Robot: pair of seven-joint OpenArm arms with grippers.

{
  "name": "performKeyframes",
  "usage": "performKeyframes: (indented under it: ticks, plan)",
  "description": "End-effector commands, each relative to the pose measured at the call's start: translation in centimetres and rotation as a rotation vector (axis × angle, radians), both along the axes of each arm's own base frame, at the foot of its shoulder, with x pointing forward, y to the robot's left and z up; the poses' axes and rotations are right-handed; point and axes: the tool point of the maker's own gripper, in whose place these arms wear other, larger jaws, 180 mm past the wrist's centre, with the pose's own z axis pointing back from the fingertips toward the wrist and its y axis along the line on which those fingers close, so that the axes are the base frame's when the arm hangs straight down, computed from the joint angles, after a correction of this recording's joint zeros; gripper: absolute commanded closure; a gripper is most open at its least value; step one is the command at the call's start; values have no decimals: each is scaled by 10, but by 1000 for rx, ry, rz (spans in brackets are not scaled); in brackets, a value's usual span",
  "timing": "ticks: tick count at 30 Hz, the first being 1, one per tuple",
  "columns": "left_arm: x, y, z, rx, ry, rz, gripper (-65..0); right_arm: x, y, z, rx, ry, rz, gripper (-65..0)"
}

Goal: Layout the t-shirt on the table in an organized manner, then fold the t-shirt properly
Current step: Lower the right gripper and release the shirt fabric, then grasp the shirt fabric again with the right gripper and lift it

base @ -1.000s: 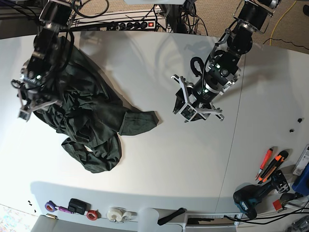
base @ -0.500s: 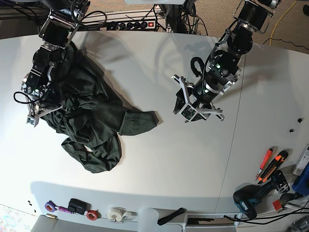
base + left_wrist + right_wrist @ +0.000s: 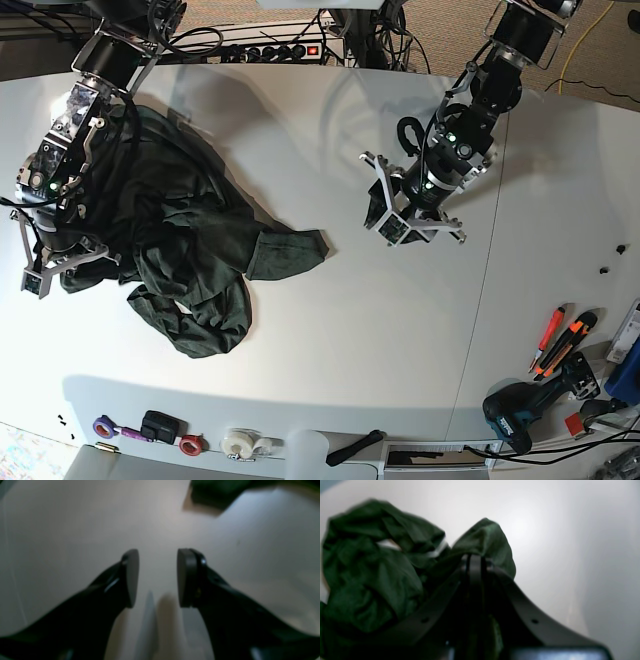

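The dark green t-shirt [image 3: 190, 235] lies crumpled on the left part of the white table [image 3: 330, 330]. My right gripper [image 3: 62, 268] is at the shirt's left edge and is shut on a fold of it. In the right wrist view the jaws of the right gripper [image 3: 475, 558] pinch green cloth, and the rest of the t-shirt [image 3: 370, 580] is bunched to the left. My left gripper [image 3: 385, 215] is open and empty, right of the shirt's nearest flap. In the left wrist view the left gripper [image 3: 157, 577] hovers over bare table [image 3: 50, 530], and a t-shirt corner [image 3: 217, 490] shows at the top.
Orange-handled cutters [image 3: 555, 340] and a drill [image 3: 520, 410] lie at the front right. Tape rolls [image 3: 240, 440] and small items sit along the front edge. A power strip [image 3: 280, 50] and cables run along the back. A thin seam [image 3: 490, 250] crosses the table on the right.
My right arm has swung toward the front left and its gripper has just shut on the cloth. The left gripper has shifted slightly.
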Motion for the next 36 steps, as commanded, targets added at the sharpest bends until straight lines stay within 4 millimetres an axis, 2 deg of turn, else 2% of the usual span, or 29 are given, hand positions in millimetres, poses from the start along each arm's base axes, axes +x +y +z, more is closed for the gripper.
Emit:
performKeyframes:
  ticks: [1,3,5,9,12,16,22,24,25,27,28,29,34,36]
  plan:
    - [9,-1,12,-19,-46,2,-258,4,-4,15,-27,-43,2,0]
    - [11,2,7,-2,-42,5,-258,6,4,13,4,-48,28,0]
    - [14,5,6,12,-47,6,-258,10,19,10,19,-33,101,0]
    - [27,5,17,11,-77,8,-258,13,67,2,-7,42,290,0]
    - [35,6,25,13,-96,10,-258,-1,106,-5,-56,89,427,0]
    - [39,6,28,18,-102,12,-258,-34,147,-10,-115,121,551,0]
    - [38,3,27,-25,-78,16,-258,-88,159,-8,-194,173,584,0]
    - [37,2,27,-36,-73,13,-258,-105,160,-20,-179,228,591,0]
    - [36,1,27,-35,-71,4,-258,-112,160,-27,-171,254,594,-30]
    - [34,-2,26,-35,-65,-19,-258,-123,161,-35,-154,288,602,-203]
    - [33,-3,26,-39,-63,-22,-258,-126,162,-37,-150,293,605,-269]
    - [32,-5,26,-50,-57,-26,-258,-127,162,-38,-149,297,606,-296]
    - [29,-9,26,-72,-38,-41,-258,-126,161,-37,-156,291,603,-296]
    - [28,-7,23,-61,-24,-38,-258,-125,146,-34,-205,295,537,-296]
